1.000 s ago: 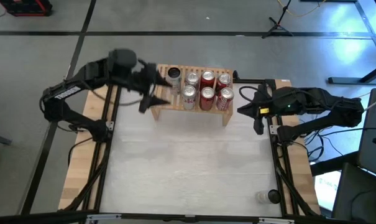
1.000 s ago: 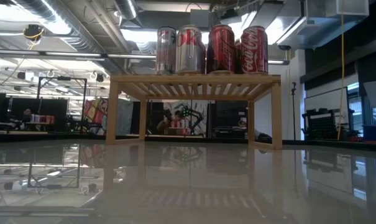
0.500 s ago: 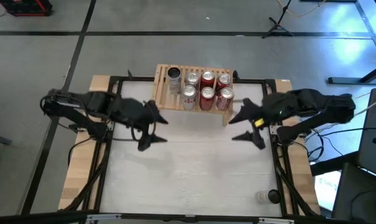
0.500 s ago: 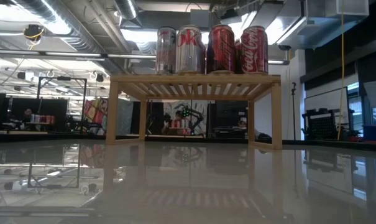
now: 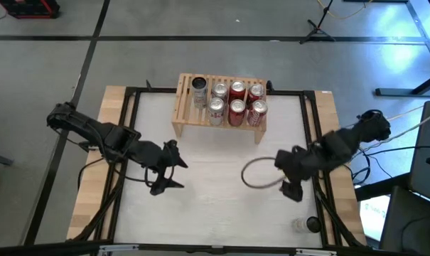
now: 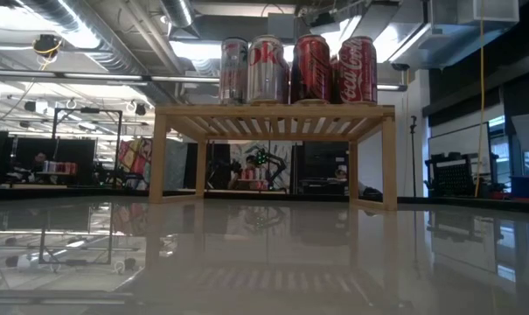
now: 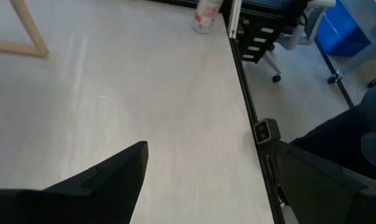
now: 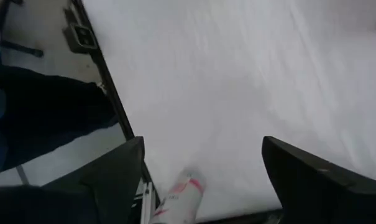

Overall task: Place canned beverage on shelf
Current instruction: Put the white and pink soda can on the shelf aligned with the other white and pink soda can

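- Standing on the low light-wood shelf with the slatted top (image 5: 219,102) at the far edge of the white table (image 5: 215,206) are seven cans in two rows, mostly red-and-silver soda cans (image 5: 237,107); the low view shows them upright.
- One more pale can with a pink marking (image 5: 301,225) stands upright at the table's near right corner, well apart from the shelf; judging by that, most of the stocking is done and this can is probably what is left.
- Right gripper (image 5: 291,186) hangs over the right side of the table, near that can but not touching it; its dark fingers (image 8: 312,180) are spread wide with nothing between them.
- Left gripper (image 5: 165,174) waits over the table's left half, fingers likewise wide apart and empty.
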You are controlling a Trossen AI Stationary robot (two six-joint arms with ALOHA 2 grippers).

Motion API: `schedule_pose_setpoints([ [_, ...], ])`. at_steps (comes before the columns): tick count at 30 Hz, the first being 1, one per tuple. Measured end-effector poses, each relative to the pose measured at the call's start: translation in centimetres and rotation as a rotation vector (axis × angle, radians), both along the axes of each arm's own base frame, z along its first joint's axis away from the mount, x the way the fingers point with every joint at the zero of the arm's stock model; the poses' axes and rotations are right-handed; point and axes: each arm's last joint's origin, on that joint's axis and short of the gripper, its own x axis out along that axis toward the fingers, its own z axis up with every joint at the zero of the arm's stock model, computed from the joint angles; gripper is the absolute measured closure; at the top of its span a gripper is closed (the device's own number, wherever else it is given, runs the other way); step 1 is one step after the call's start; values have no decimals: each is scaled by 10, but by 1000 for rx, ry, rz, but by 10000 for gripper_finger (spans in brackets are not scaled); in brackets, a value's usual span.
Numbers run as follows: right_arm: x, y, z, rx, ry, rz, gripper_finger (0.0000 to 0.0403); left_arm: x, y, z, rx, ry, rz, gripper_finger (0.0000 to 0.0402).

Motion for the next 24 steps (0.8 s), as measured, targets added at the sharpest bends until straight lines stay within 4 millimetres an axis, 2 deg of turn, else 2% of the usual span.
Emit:
schedule_pose_setpoints([
  [9, -35, 48, -27, 16, 149, -170, 100, -1, -2, -2, 14, 3, -19, 69],
  [17, -72, 81, -53, 75, 401, -420, 100, -1, -2, -2, 8, 7, -46, 69],
  [24, -85, 103, -79, 155, 475, -525, 100, -1, -2, -2, 11, 8, -47, 69],
])
